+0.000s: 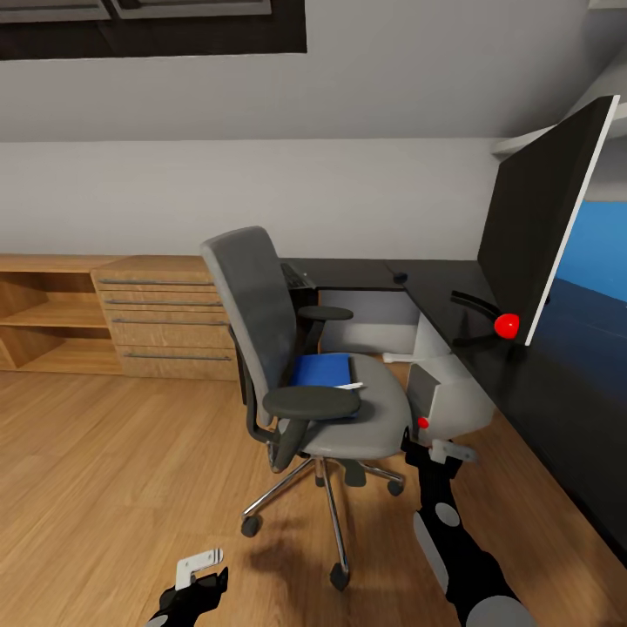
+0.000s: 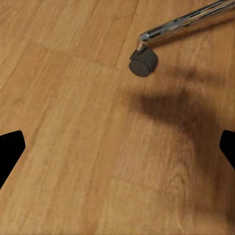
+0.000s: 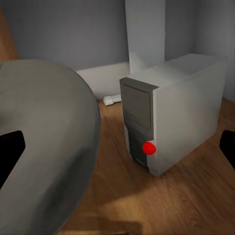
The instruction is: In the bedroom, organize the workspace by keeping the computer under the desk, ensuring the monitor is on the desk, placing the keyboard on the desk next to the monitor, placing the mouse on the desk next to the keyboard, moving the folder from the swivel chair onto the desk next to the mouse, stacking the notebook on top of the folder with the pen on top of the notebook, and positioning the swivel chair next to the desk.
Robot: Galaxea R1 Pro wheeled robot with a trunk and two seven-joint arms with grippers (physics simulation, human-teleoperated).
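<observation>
Swivel chair stands on the wood floor, turned partly away from the desk, seat close to the desk's near edge. Folder lies flat on the seat — blue, with a white edge showing toward the front, tucked behind the near armrest. Computer sits on the floor at the desk's edge, between chair and desk; right wrist view shows its dark front panel facing the gripper. Monitor upright on the desk. Keyboard partly hidden behind the chair back.

Left gripper low over bare floor near a castor, jaws wide apart, holding nothing. Right gripper near the computer; wrist view shows its fingertips spread wide, empty.

Folder likely light, thin, somewhat flexible — hard to pinch flat off a soft seat. Best guess: take it at the exposed front edge, clear of the armrest. Chair will roll if nudged.
</observation>
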